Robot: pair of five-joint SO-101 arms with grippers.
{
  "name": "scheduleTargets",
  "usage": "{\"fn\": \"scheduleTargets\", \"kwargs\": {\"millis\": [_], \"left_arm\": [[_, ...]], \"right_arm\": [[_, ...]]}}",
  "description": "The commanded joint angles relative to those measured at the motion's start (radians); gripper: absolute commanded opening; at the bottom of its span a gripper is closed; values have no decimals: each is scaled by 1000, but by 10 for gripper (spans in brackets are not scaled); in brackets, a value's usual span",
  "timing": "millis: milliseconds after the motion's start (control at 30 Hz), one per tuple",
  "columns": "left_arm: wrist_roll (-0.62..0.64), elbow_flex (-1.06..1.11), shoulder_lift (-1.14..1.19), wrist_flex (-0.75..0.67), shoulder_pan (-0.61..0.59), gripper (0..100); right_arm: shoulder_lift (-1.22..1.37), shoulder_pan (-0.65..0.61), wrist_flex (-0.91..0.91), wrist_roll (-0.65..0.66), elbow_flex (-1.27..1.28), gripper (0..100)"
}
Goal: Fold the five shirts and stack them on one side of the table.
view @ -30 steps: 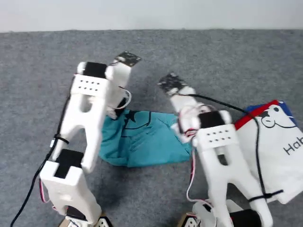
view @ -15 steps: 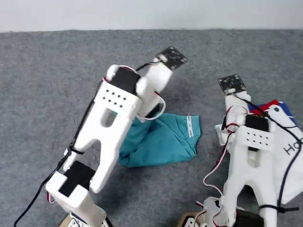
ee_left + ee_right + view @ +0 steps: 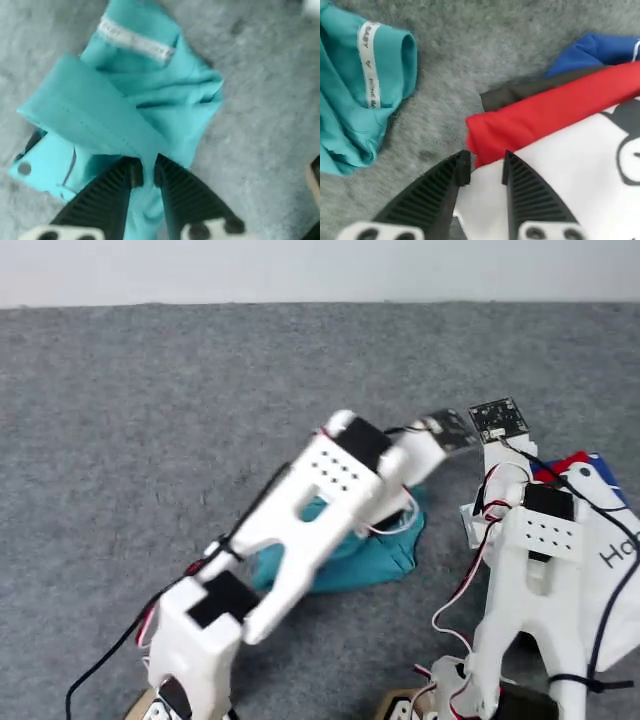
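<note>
Moved: left claw [image 3: 146, 175] swept toward right claw [image 3: 486, 167], clenched on teal shirt [image 3: 145, 95]; we hold fold bunched, edges not aligned; right claw parted, stack [image 3: 570, 165] beneath.

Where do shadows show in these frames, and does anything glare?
High view: soft, even light, faint shadow on the gray table cover under the left arm beside the teal shirt, no glare. Left wrist view: dark creases in the shirt's folds beyond the left hand. Right wrist view: shadow under the teal hem and the red fold; the white shirt is bright, not washed out.
</note>
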Motion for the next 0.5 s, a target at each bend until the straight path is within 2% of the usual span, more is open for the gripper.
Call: {"fn": "scheduleTargets", "kwargs": {"millis": [0,133,300,467], "left_arm": [[3,-104,86,20,49,14],[3,-182,183,20,57,15],[3,-199,201,20,54,19],[3,-203,199,20,49,147]], "right_arm": [[-19,13,13,14,-5,115],[-21,25,13,14,-9,115],[-51,137,15,14,-40,115],[-171,222,15,11,-43,115]]}}
